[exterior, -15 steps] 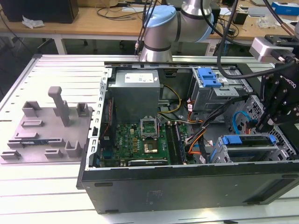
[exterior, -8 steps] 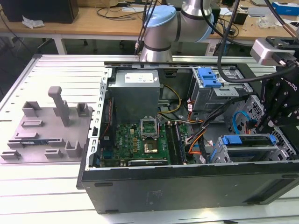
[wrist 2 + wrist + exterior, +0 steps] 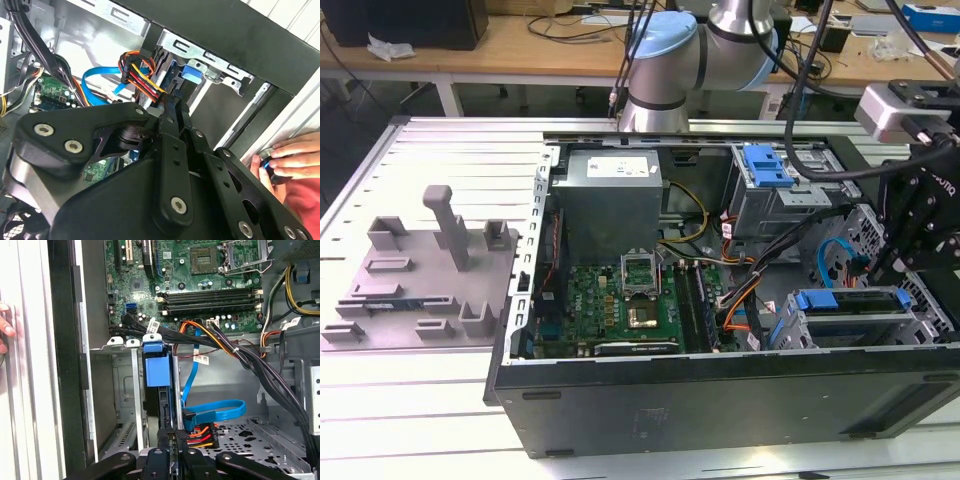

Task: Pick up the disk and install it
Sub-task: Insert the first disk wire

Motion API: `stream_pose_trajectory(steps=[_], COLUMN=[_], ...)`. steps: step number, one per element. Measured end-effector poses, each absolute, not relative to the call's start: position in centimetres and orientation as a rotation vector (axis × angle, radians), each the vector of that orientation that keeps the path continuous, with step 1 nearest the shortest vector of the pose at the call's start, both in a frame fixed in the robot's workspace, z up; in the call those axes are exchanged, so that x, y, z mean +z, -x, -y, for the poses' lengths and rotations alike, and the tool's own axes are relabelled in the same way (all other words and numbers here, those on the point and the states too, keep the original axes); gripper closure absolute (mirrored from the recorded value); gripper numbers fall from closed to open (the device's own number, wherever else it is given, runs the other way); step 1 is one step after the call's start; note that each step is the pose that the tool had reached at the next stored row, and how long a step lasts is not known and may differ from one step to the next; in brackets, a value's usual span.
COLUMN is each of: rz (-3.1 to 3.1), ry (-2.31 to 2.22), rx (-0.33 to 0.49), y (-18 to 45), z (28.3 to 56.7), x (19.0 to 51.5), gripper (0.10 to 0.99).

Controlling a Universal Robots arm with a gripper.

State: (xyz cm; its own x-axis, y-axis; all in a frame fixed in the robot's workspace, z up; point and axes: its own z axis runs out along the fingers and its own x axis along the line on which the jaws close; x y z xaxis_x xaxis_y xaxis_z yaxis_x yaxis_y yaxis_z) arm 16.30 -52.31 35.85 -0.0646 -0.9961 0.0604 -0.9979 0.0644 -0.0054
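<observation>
The disk (image 3: 157,371) is being held edge-on in the drive cage (image 3: 119,387) by the gripper (image 3: 171,434), jaws narrow on its end, seemingly to seat it squarely.

The disk's (image 3: 156,371) bright blue carrier frame is smooth plastic with a slight gloss; the grey drive cage (image 3: 125,405) is bare sheet metal, dull. The black gripper (image 3: 172,102) has a matt finish with bright metal screw heads. The pale ribbed worktop (image 3: 420,400) looks like satin metal, and the grey stand with upright posts (image 3: 430,270) like matt plastic.
</observation>
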Motion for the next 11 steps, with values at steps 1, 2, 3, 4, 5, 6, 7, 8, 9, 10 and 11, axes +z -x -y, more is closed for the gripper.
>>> stream_pose_trajectory(steps=[1, 2, 3, 4, 5, 6, 7, 8, 9, 10, 11], rz=[2.253, 2.240, 2.227, 2.226, 2.226, 2.226, 2.226, 2.227, 2.227, 2.227, 2.227], ry=[-2.130, -2.145, -2.158, -2.159, -2.159, -2.159, -2.159, -2.159, -2.159, -2.159, -2.159], rx=[0.070, 0.071, 0.071, 0.071, 0.071, 0.072, 0.072, 0.072, 0.072, 0.072, 0.072], y=[-16.30, -16.28, -16.25, -16.23, -16.22, -16.22, -16.21, -16.21, -16.21, -16.21, -16.21], z=[52.31, 52.31, 52.31, 52.31, 52.31, 52.31, 52.32, 52.35, 52.45, 52.51, 52.52], x=[35.85, 35.85, 35.84, 35.85, 35.84, 35.84, 35.83, 35.81, 35.81, 35.78, 35.77], gripper=[0.922, 0.922, 0.922, 0.922, 0.922, 0.922, 0.922, 0.922, 0.922, 0.922, 0.922])
